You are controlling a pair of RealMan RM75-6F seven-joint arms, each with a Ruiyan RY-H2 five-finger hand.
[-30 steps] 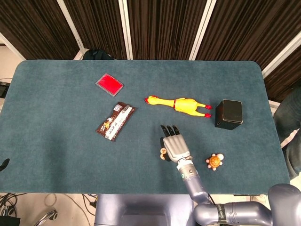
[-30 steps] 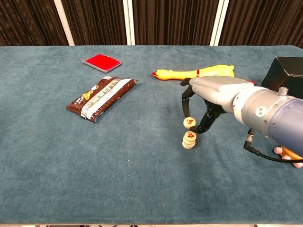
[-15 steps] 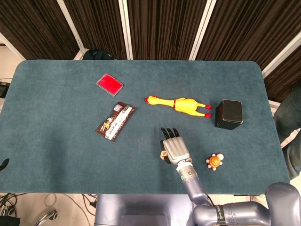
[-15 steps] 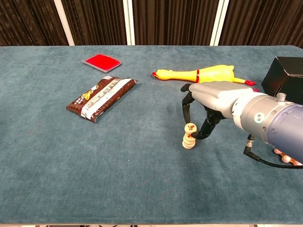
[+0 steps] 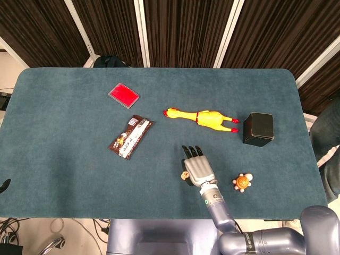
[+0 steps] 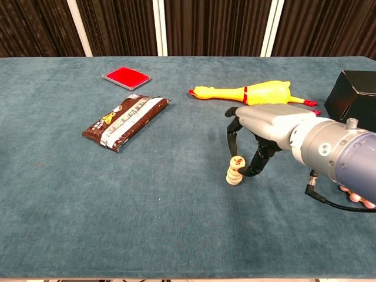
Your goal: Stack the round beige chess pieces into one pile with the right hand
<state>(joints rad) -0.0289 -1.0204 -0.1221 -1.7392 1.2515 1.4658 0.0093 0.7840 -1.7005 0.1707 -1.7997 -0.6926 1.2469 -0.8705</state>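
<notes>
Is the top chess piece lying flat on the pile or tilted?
Tilted. In the chest view the top chess piece leans on the pile, its red-marked face angled up, pinched by the right hand.

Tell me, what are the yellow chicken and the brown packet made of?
The yellow chicken looks like soft rubber or vinyl: smooth, evenly coloured and slightly shiny. The brown packet looks like glossy plastic film, catching glare on its printed, crinkled surface.

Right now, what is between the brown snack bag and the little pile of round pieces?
Nothing: only bare blue table lies between the snack bag and the pile. The chest view shows it best.
</notes>
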